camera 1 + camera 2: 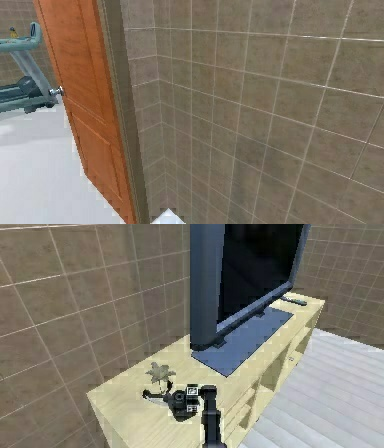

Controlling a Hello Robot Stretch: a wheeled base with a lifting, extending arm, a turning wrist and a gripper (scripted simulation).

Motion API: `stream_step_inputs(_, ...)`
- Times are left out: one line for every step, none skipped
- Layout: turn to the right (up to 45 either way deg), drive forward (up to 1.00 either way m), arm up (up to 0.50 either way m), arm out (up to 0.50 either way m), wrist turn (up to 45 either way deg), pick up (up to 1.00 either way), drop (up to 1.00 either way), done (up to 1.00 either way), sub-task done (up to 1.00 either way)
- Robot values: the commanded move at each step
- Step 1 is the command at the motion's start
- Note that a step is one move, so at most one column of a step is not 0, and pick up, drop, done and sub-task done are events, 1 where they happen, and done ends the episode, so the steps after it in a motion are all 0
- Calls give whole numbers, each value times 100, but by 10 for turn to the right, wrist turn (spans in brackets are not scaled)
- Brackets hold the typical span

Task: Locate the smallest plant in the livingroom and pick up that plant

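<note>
- The tool (155, 399) sits at the far end of the dark arm (211, 424), above the near end of a pale wooden worktop (130, 394). Its thin fingers point toward the arm side view's left, and two white squares (190, 391) stand just right of its body.
- I cannot tell whether the tool holds anything, because the worktop and the plant lie right at and behind its far end.
- The plant (158, 374), a small grey-green spiky tuft, stands on the worktop just beyond the fingers. I cannot tell whether the two touch, and its base is too small to make out.
- Farther along the worktop, a large dark television (245, 269) stands upright on a flat blue-grey base (240, 342).
- At the worktop's far end lies a small dark flat object (295, 297), possibly a remote.
- The worktop's front is divided into open compartments (275, 374); their contents cannot be made out.
- A brown tiled wall (70, 304) runs behind the worktop, and a pale floor (330, 394) lies in front.
- In the forward view, an orange wooden door (85, 100) stands beside the tiled wall, with a blue-grey frame (25, 65) past it at the left.
</note>
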Motion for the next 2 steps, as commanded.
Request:
stream_step_inputs(0, 0, 10, 0, 0, 0, 0, 0, 0)
stream_step_inputs(0, 0, 0, 0, 0, 0, 0, 100, 0)
